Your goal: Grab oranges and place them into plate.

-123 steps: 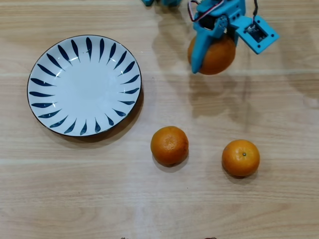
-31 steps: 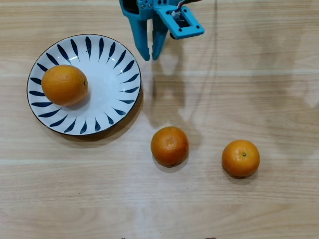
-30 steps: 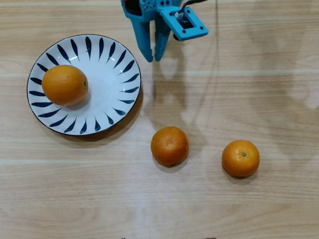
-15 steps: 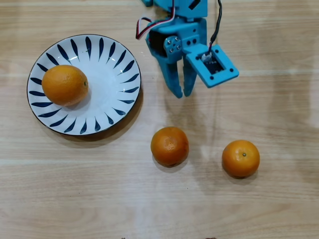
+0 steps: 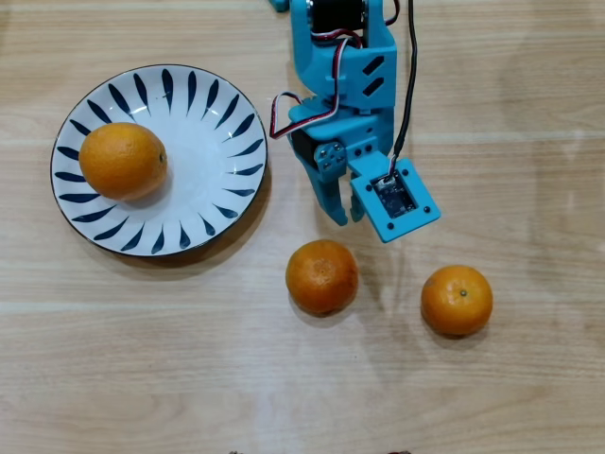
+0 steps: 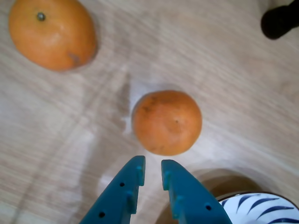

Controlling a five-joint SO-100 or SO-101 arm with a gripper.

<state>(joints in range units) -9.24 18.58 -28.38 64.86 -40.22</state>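
Overhead view: glossy round plate [image 5: 203, 161], white with dark blue petal strokes, upper left on pale wood-grain table [image 5: 113, 378]. Largest orange [image 5: 123, 160], dimpled skin, rests inside plate, left of centre. Two smaller oranges on bare wood — middle orange [image 5: 322, 276] at lower centre, right orange [image 5: 457, 300] well apart to its right. Blue plastic gripper [image 5: 344, 215] hovers just above middle orange, empty. Wrist view: fingers [image 6: 133, 169] nearly together, narrow gap, gripping nothing — middle orange [image 6: 167, 122] just beyond tips.

Wrist view: white blue-stroked round plate [image 6: 259, 205] cut off at 5 o'clock; dark blurred object [image 6: 280, 21] clipped at 1 o'clock, unidentifiable.
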